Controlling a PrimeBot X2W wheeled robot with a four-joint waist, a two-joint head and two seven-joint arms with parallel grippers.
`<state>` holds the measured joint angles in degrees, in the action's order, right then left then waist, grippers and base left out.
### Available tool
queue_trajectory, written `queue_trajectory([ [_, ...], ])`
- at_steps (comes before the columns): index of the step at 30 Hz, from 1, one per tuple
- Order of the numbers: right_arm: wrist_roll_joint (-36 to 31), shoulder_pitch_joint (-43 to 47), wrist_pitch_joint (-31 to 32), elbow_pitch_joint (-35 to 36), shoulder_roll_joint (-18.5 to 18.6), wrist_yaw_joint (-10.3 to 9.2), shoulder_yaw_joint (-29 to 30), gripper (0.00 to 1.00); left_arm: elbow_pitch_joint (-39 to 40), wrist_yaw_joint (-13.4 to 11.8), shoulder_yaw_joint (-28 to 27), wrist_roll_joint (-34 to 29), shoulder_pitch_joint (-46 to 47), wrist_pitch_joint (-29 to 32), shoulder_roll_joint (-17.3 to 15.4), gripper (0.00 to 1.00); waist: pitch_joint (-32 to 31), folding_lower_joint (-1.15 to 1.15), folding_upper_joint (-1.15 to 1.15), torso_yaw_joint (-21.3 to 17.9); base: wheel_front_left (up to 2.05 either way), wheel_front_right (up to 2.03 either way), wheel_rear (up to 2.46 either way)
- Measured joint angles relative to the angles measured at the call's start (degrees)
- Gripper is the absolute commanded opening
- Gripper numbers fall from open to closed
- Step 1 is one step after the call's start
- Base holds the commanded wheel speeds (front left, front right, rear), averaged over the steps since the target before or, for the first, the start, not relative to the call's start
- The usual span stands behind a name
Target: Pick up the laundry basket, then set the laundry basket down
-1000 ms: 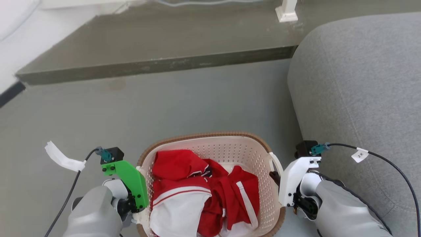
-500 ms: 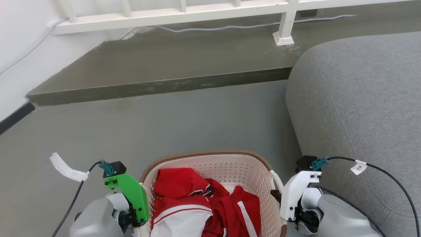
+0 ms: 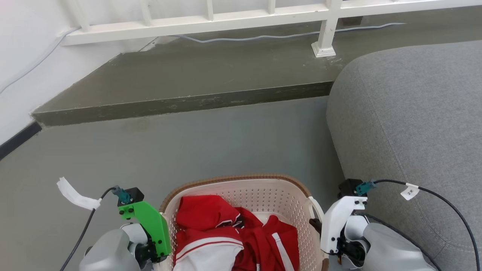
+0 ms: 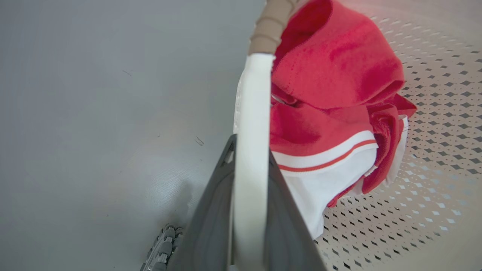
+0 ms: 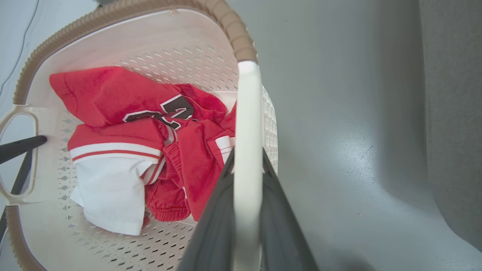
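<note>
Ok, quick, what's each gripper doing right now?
Left gripper: shut on the left handle of the laundry basket.
Right gripper: shut on its right handle.

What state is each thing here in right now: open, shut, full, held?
Cream-white perforated plastic laundry basket with brown woven-look rim: upright, holding clothes, gripped at both sides.
Red and white fabric garments: crumpled, piled inside the basket.
Left end effector: shut on the basket's white left loop handle.
Right end effector: shut on the basket's white right loop handle.
</note>
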<state>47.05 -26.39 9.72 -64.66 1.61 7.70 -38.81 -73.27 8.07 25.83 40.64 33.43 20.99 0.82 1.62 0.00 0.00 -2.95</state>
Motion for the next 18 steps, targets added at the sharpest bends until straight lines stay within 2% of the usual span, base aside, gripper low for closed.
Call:
queue_trajectory([
  [18,1.51,-0.01,0.00,0.00,0.20,0.00,-0.56,0.00,0.19,0.00,0.40,0.52,-0.19,0.18,-0.18,0.00,0.23,0.00,0.00,0.08,0.00,0.00,0.00],
])
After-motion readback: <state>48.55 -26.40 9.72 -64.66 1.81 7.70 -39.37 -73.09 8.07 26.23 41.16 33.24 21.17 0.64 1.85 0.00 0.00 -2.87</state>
